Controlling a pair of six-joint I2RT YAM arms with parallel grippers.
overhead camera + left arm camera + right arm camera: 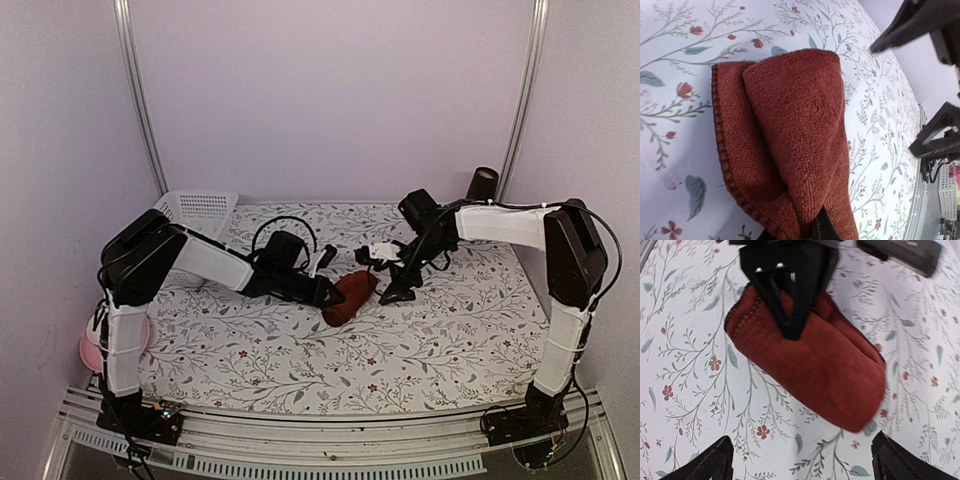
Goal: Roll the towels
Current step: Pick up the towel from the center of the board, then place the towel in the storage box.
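A dark red-maroon towel [352, 296] lies rolled into a fat bundle on the flowered tablecloth, mid-table. My left gripper [330, 293] is shut on its left end; in the left wrist view the towel [790, 135] folds over the left gripper [810, 232]. The right wrist view shows the towel [835, 370] with the left gripper's black fingers [790, 315] pinched together on its far end. My right gripper [396, 292] hangs open just right of the towel, touching nothing. In its own view the right gripper [802, 460] stands wide over bare cloth.
A white slotted basket [202, 210] sits at the back left. A dark cylinder [482, 183] stands at the back right corner. A pink object [90, 350] lies at the table's left edge. The right gripper's fingers [912, 22] loom beyond the towel in the left wrist view.
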